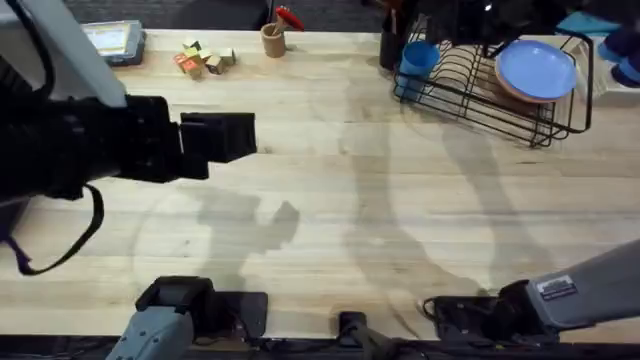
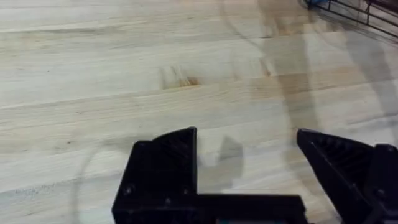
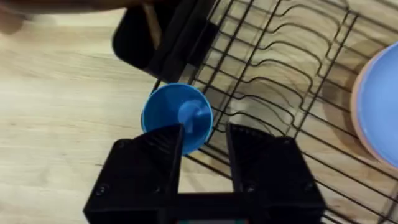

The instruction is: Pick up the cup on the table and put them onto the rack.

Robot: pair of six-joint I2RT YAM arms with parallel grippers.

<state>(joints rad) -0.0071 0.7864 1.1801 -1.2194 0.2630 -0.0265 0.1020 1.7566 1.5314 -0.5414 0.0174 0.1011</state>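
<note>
The cup (image 1: 418,58), sky blue and upright with its mouth open to the camera, sits at about one o'clock in the overhead view, at the left end of the black wire rack (image 1: 500,95) on the far right part of the surface (image 1: 330,190). In the right wrist view the cup (image 3: 177,117) lies right at the tips of the right pincer (image 3: 205,134): one black finger overlaps the near part of its rim, the other finger stands just beside it over the rack's wires (image 3: 280,74), and there is a plain gap between the two fingers, so the pincer is open and whether it actually touches the cup cannot be told. A dark utensil holder (image 3: 140,40) stands just behind the cup. A blue plate (image 1: 536,68) lies flat in the rack toward three o'clock from the cup. The left pincer (image 1: 225,137) hangs at about ten o'clock in the overhead view, well apart from the cup and rack; in the left wrist view the left pincer (image 2: 249,146) has its fingers spread wide over bare wood with nothing between them. Along the far edge of the surface, at about eleven o'clock, stand a small tan wooden cup (image 1: 273,40) and a cluster of small wooden blocks (image 1: 203,60).
</note>
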